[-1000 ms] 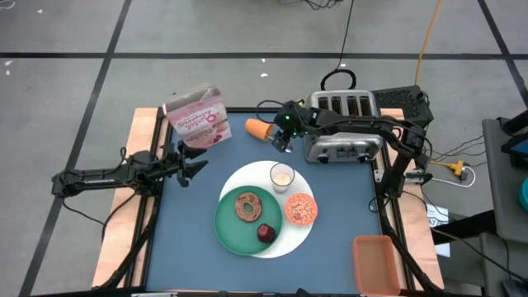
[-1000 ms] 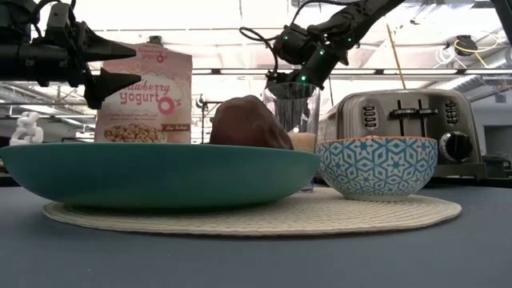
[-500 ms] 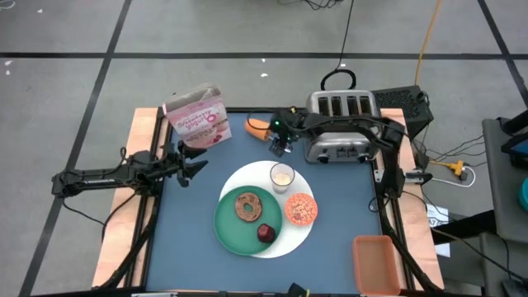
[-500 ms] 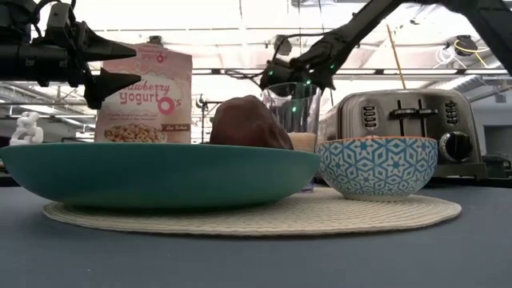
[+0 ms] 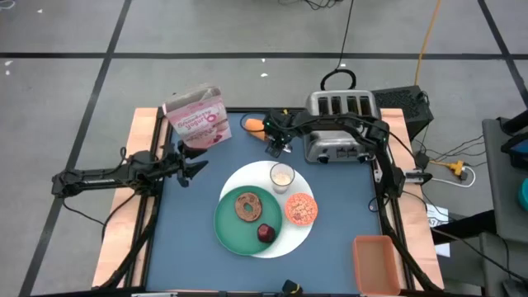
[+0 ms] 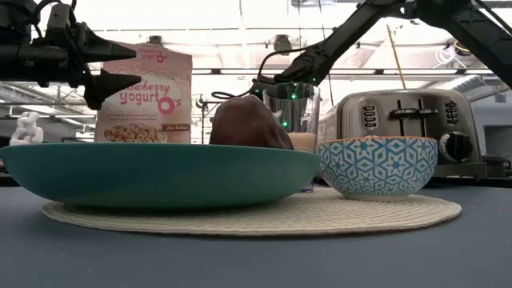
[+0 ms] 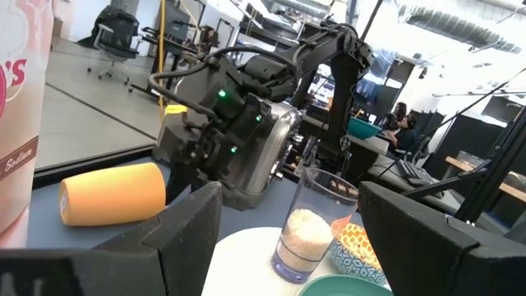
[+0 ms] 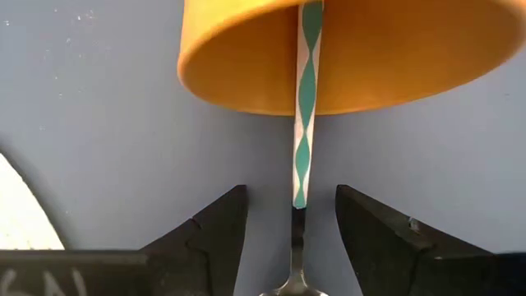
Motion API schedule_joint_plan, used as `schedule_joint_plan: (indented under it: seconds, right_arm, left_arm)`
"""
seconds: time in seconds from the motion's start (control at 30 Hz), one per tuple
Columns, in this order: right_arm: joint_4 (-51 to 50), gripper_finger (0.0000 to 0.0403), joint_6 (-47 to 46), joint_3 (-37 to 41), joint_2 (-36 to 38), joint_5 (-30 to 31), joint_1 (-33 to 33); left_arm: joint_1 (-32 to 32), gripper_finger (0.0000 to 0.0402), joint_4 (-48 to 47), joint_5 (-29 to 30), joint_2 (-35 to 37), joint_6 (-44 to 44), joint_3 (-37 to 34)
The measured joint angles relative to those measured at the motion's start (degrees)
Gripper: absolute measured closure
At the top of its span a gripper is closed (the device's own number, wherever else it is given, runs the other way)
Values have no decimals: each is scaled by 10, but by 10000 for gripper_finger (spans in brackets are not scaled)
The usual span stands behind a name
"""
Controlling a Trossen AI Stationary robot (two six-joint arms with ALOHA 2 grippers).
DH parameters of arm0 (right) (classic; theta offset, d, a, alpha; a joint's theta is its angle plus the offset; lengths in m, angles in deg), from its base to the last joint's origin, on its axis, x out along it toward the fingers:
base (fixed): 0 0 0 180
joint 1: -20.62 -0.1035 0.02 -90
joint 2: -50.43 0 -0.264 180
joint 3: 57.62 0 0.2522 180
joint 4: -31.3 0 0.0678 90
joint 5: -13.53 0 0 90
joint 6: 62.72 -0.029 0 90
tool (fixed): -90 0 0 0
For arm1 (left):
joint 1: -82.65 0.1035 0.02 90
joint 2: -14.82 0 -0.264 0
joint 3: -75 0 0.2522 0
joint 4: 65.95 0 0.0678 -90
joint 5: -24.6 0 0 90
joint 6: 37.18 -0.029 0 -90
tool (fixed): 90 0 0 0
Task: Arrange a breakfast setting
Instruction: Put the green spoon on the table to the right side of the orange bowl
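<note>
Spoon (image 8: pixel 301 140) — near the surface's far edge, handle resting on an orange cup (image 8: pixel 345 49). Our right hand (image 8: pixel 289 218) hovers over it, fingers apart; next we close, carry to placemat (image 5: pixel 307 233). Left hand (image 5: pixel 188 165) idle, apart.

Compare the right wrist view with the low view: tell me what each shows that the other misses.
Only the right wrist view shows the spoon, its patterned handle running into the orange cup, between the right end effector's open fingers. Only the low view shows the green plate, bowl, toaster, cereal box and left end effector. Both show the blue table.
</note>
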Motion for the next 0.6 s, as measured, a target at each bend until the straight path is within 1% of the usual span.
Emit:
schedule_joint_plan:
  seconds: [0.1,0.17,0.43,0.6]
  right_arm:
    - [0,226,0,0,-1,0,0]
    - [0,239,0,0,1,0,0]
    - [3,314,0,1,2,-3,-1]
    - [1,355,0,2,4,-2,-2]
  left_arm:
    - [0,115,0,0,0,-1,0]
    - [0,115,0,0,0,-1,0]
    - [0,115,0,0,0,-1,0]
    - [0,115,0,0,0,-1,0]
